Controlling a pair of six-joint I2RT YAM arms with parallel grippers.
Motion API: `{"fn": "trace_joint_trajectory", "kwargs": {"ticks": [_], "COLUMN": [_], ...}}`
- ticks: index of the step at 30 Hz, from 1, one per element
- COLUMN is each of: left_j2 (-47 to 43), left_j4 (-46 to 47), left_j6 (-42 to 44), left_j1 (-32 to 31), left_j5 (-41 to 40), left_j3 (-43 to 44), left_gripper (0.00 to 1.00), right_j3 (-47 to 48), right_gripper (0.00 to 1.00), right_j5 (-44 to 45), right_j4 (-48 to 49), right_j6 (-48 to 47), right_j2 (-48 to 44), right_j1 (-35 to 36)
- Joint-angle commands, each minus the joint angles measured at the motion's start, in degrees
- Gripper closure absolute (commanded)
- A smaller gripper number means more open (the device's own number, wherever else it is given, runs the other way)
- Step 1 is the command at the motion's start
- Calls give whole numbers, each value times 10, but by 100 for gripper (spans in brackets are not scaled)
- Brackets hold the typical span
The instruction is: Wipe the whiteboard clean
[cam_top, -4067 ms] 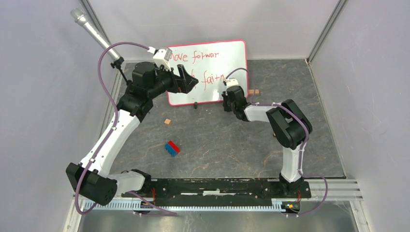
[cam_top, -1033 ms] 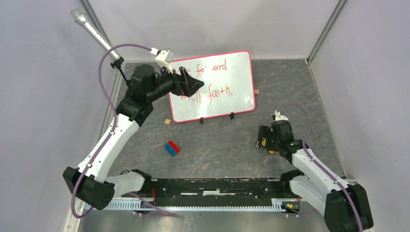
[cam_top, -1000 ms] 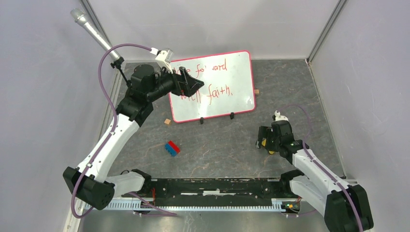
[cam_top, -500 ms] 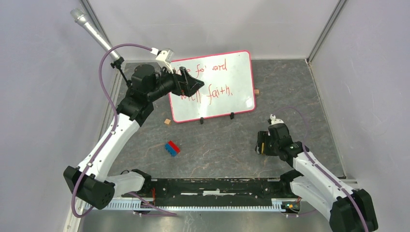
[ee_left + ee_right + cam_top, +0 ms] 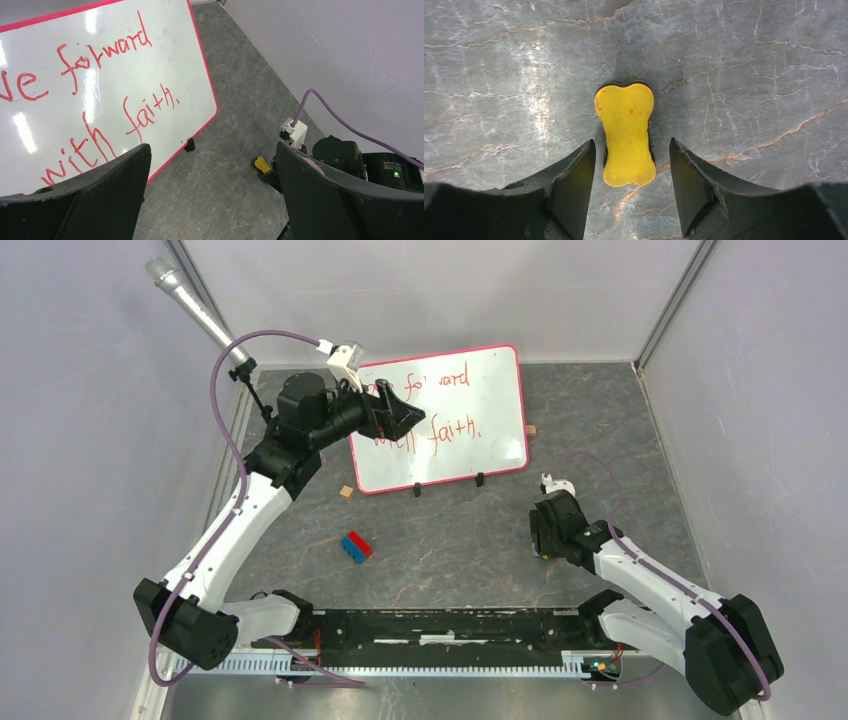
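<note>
The big white board with a red rim [image 5: 445, 420] sits at the back of the grey counter [image 5: 450, 540], the left tool [image 5: 398, 417] spread wide at its left edge. The right tool [image 5: 540, 537] is spread around a yellow bone-shaped eraser [image 5: 625, 132], not touching it.

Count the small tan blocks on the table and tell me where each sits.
2. One tan block lies off the whiteboard's near left corner; the other block beside its right edge. The arms may hide more.

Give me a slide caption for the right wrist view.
Right claw straddling a yellow bone-shaped eraser lying on the grey marbled table.
</note>
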Motion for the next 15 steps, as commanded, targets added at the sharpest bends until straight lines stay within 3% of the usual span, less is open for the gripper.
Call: {"fn": "trace_joint_trajectory", "kwargs": {"ticks": [1, 5, 13, 15], "left_j2": [-1, -2, -2, -2], "left_j4": [12, 11, 11, 9], "left_j6": [13, 13, 15, 17], "left_j1": [-4, -6, -10, -10], "left_j5": [-6, -6, -5, -8], "left_j3": [0, 1, 1, 2], "left_gripper": [0, 0, 0, 0], "right_j3": [22, 28, 36, 37], "right_gripper": [42, 50, 45, 49], "right_j5": [36, 49, 45, 46], "right_j4": [15, 20, 38, 39], "right_j6": [-13, -17, -29, -26], "right_j2": [21, 31, 51, 58], "right_j1": [6, 9, 15, 17]}}
